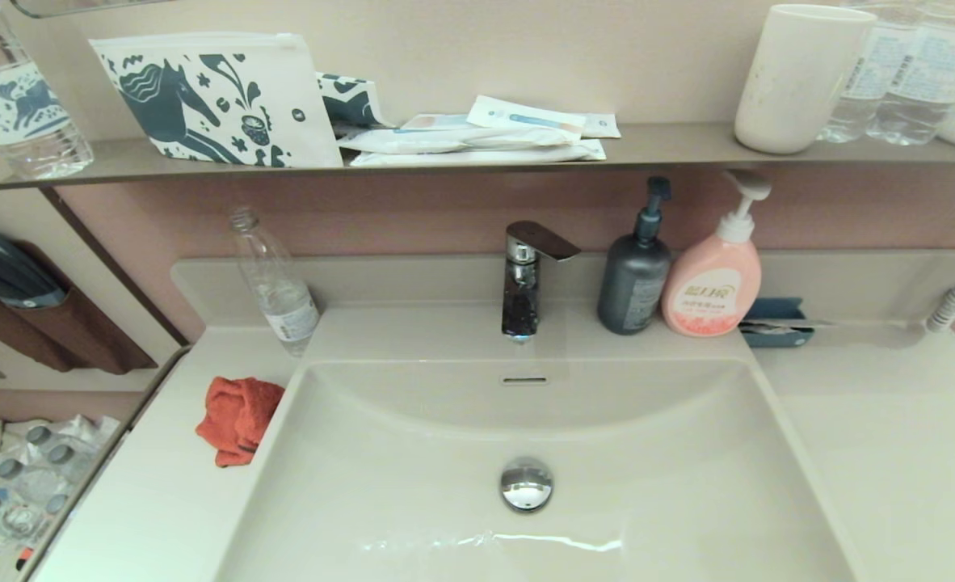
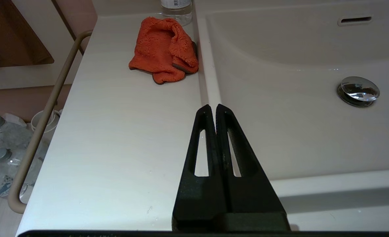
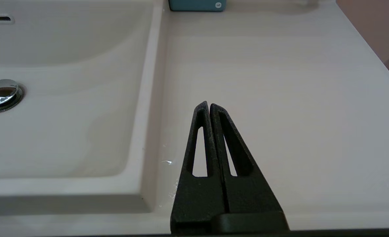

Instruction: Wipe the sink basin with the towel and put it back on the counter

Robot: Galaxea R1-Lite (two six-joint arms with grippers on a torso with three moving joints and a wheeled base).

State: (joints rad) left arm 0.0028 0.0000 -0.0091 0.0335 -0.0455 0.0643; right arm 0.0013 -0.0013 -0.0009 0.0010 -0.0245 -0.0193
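Lying bunched on the table [image 2: 122, 131], the towel [image 2: 164, 50] sat well ahead of the left pincer [image 2: 213, 110], just beside the rim of the sink basin [image 2: 296, 131] and near a clear bottle [image 2: 176, 8]. The left pincer hung closed and empty over that rim, with the chrome drain plug [image 2: 358, 91] off to its basin side. The right pincer [image 3: 207, 107] was likewise closed and held nothing, poised over bare table on the basin's other side, a teal box [image 3: 197, 4] far ahead of it.
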